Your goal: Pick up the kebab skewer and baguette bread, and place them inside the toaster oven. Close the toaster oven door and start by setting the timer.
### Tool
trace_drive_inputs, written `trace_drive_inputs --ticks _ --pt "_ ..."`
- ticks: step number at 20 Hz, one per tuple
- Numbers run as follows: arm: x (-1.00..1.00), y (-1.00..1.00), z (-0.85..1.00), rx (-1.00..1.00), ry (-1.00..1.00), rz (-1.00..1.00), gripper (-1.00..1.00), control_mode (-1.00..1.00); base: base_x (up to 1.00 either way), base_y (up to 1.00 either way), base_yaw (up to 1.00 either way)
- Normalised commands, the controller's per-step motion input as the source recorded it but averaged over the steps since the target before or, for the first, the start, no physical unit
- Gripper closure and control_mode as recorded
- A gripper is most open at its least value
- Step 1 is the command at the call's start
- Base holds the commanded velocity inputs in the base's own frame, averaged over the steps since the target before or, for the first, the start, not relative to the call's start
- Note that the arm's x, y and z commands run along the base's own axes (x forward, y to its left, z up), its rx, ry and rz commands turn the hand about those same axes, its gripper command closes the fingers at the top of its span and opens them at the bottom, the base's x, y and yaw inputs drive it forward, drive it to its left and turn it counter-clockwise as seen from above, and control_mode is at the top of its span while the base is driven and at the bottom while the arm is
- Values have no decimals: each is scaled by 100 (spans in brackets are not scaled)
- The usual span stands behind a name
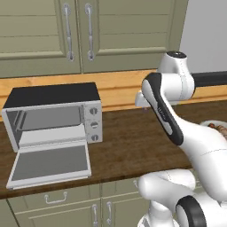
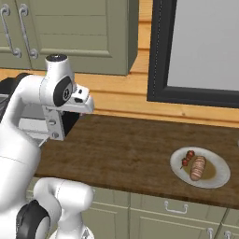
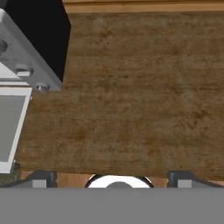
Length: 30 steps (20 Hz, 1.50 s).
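The toaster oven (image 1: 55,116) stands on the counter at the left, and its door (image 1: 49,164) is dropped flat open with a bare rack inside. Far right, the kebab skewer (image 2: 187,158) and the baguette bread (image 2: 198,169) lie side by side on a white plate (image 2: 219,178). My gripper (image 3: 111,180) hangs open over bare wood to the right of the oven, well left of the plate, with nothing between its fingers. In the hand view the oven's black top (image 3: 41,39) and the door's edge (image 3: 13,127) sit at the left.
The dark wooden counter (image 2: 121,149) runs between oven and plate. Green cabinets (image 1: 88,31) hang above the back wall, and a dark-framed panel (image 2: 196,51) stands at the right. My own arm (image 1: 166,115) crosses in front of the plate in the left base view.
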Motion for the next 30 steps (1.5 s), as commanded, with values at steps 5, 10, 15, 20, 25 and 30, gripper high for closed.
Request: trace_drive_inputs --ticks 5,10,15,20,25,30 --pt "-60 100 0 -10 -28 2 -100 -100 0 0 0" --pt "-34 100 -2 -17 -26 9 -100 -100 0 0 0" --pt "-18 100 0 -6 -29 3 -100 -100 0 0 0" --pt "4 99 -2 5 -23 -9 -100 -100 0 0 0" --pt "30 30 -11 8 -14 -1 -100 -100 0 0 0" --pt "28 81 0 0 -29 0 -100 -100 0 0 0"
